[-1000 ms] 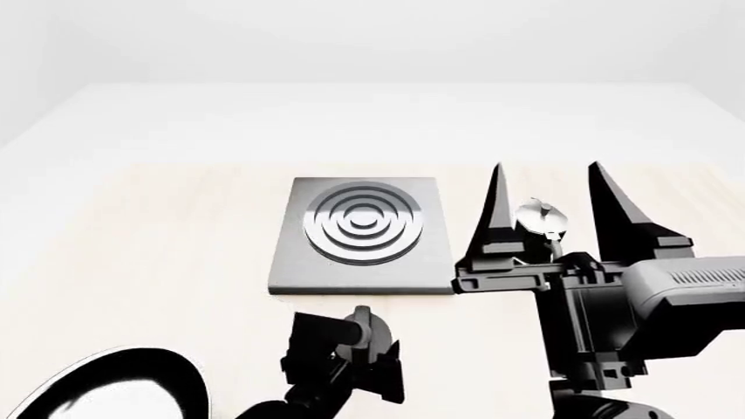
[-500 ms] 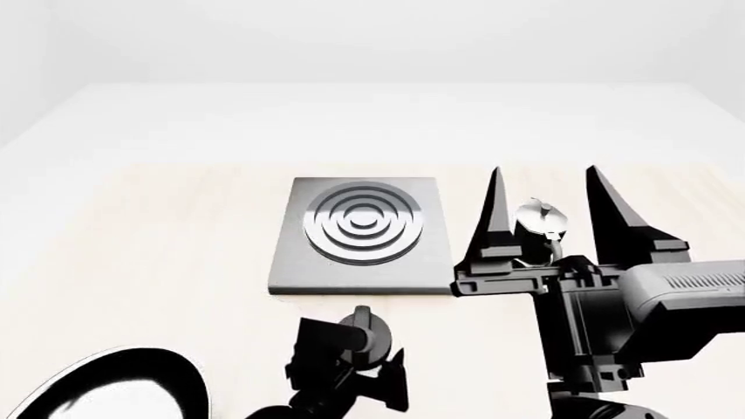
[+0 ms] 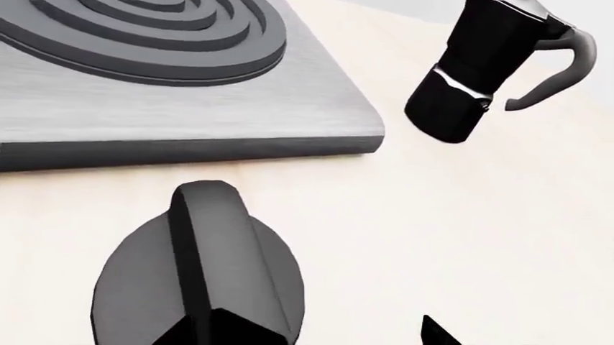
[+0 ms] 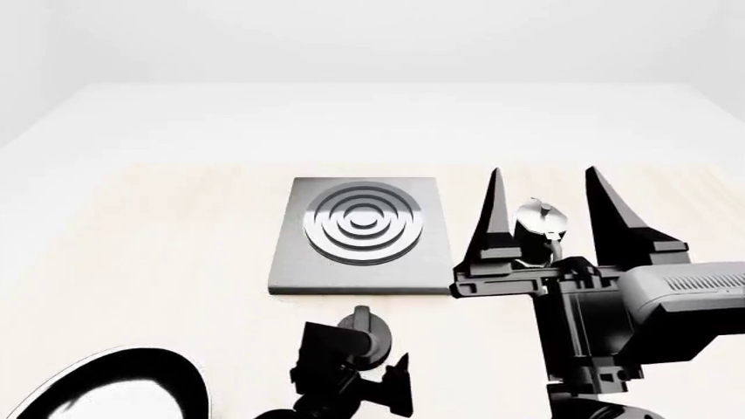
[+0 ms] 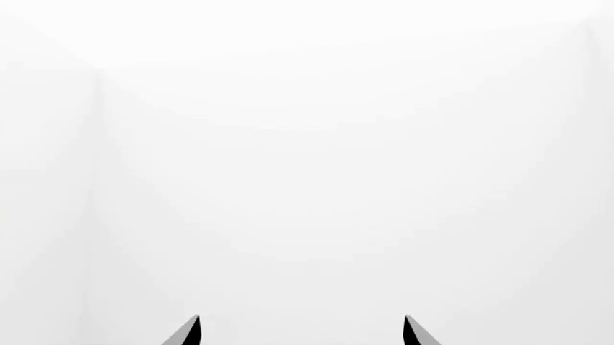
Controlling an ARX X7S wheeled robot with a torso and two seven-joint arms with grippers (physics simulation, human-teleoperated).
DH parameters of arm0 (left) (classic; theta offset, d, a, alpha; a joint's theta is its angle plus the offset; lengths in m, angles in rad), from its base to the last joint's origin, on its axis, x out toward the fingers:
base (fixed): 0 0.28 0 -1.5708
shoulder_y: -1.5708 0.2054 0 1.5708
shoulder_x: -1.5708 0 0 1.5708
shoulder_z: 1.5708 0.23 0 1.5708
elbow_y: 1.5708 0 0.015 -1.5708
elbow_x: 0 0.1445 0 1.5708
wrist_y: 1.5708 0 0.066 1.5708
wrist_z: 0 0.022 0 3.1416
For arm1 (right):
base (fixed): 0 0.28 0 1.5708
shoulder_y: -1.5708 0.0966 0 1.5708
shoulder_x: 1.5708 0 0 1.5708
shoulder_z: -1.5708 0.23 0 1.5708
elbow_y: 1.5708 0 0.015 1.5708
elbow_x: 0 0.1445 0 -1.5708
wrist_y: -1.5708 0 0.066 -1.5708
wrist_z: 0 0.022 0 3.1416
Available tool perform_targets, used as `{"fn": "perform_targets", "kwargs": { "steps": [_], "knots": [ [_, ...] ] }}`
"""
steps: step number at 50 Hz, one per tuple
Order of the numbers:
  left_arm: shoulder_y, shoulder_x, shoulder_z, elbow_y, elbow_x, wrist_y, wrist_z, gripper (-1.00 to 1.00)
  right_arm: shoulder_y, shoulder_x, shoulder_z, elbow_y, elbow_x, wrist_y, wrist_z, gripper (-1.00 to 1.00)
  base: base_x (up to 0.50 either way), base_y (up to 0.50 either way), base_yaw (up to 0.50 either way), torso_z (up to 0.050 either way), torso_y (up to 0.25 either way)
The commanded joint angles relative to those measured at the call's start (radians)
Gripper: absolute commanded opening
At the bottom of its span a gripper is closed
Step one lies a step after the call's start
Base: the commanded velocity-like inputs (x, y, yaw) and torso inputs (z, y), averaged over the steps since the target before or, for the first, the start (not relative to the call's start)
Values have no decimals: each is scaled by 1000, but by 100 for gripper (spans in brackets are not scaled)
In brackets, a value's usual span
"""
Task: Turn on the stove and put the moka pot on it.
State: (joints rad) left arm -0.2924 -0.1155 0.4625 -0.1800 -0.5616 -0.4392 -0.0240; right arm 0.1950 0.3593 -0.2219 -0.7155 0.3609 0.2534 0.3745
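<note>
Grey brushed metal forms the stove plate, which is seen flat on the pale wooden table, its round black knob just in front. The left gripper is held at the knob; its spread cannot be told. The right gripper is spread wide, with the upright moka pot seen between its fingers, beside the plate.
</note>
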Motion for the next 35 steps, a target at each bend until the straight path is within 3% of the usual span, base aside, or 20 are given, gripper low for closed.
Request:
{"fn": "perform_targets", "kwargs": {
  "steps": [1, 9, 17, 35],
  "knots": [
    [6, 1, 19, 9, -14, -3, -1, 100, 0, 4, -3, -1, 3, -1, 4, 100, 0, 0, 0, 0, 0],
    [13, -1, 40, 48, -26, -23, -7, 100, 31, 9, 1, -24, 26, 47, 19, 100, 0, 0, 0, 0, 0],
    [10, -2, 54, 72, -34, -34, -12, 100, -4, 8, -8, 6, 5, -11, 6, 100, 0, 0, 0, 0, 0],
    [-118, -27, 30, 76, -17, -55, -61, 100, 7, 20, -2, -12, 28, 15, 18, 100, 0, 0, 0, 0, 1]
  ]
}}
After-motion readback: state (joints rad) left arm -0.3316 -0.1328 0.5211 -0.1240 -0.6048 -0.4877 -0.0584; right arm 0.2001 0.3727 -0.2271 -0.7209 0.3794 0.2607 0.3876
